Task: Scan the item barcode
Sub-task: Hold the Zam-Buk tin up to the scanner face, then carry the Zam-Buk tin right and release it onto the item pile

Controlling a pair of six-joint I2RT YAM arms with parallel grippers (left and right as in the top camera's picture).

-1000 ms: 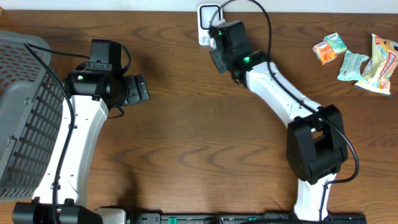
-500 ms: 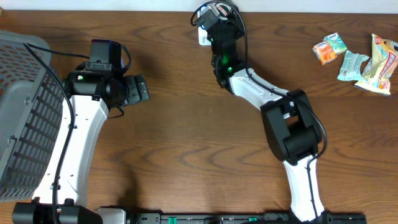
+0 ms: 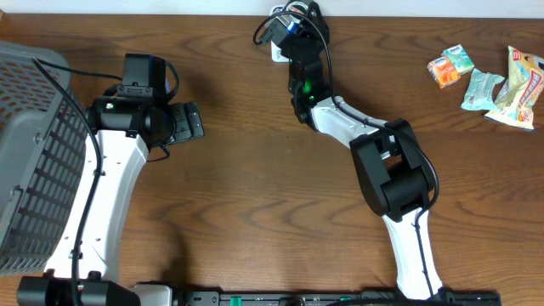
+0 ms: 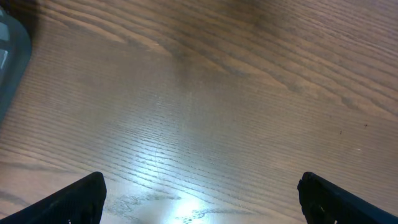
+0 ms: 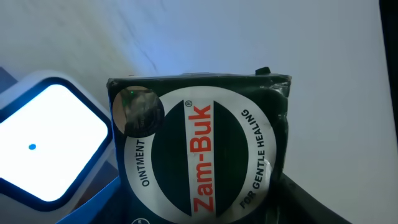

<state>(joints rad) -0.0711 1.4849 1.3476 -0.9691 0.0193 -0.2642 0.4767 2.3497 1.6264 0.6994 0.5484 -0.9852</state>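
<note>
Right fingers (image 5: 323,208) snug around Zam-Buk box (image 5: 199,155); left fingers (image 4: 339,199) wide apart.

You read on dark green box (image 5: 199,155), right wrist view: "Zam-Buk", red letters on white band; "OINTMENT" curving along left side; "FOR GENTLE HEALING" curving along right side. Snack packets (image 3: 489,81), far right: print too small to read.
</note>
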